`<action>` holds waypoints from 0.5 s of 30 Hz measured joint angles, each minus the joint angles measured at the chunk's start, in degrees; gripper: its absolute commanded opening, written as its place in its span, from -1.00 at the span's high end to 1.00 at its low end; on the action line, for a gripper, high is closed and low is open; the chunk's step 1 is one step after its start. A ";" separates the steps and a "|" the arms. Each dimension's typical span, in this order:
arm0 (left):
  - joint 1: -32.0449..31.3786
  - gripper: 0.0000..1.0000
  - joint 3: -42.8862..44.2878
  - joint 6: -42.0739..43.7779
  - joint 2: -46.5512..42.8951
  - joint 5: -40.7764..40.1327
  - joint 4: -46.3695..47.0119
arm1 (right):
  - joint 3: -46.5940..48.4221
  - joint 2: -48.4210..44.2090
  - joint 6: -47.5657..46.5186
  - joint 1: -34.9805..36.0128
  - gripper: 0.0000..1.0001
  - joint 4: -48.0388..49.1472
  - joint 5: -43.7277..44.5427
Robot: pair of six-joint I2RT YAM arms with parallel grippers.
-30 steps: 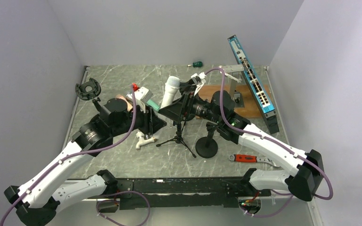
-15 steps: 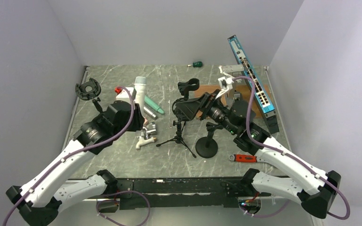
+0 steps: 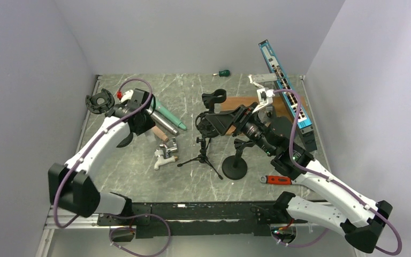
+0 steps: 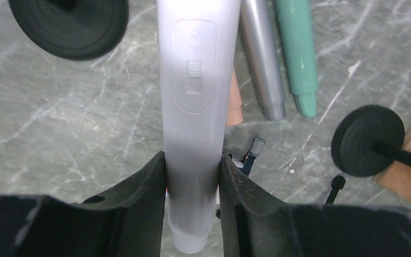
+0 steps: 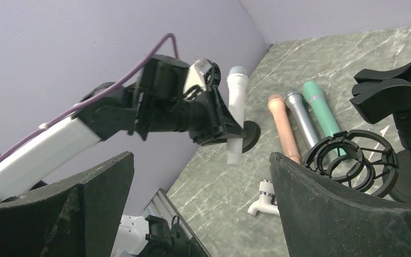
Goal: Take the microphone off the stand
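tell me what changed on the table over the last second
The left claw, shut on the white handheld microphone, carried it left, away from the black stand clip, which is now empty. The right claw drew back slightly rightward and is open. The black tripod, white faucet and red-handled wrench stayed put.
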 measured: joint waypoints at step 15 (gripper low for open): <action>6.49 1.00 10.47 -15.13 20.39 2.29 -5.16 | 0.00 -2.80 -1.57 -0.02 -0.97 -2.99 2.14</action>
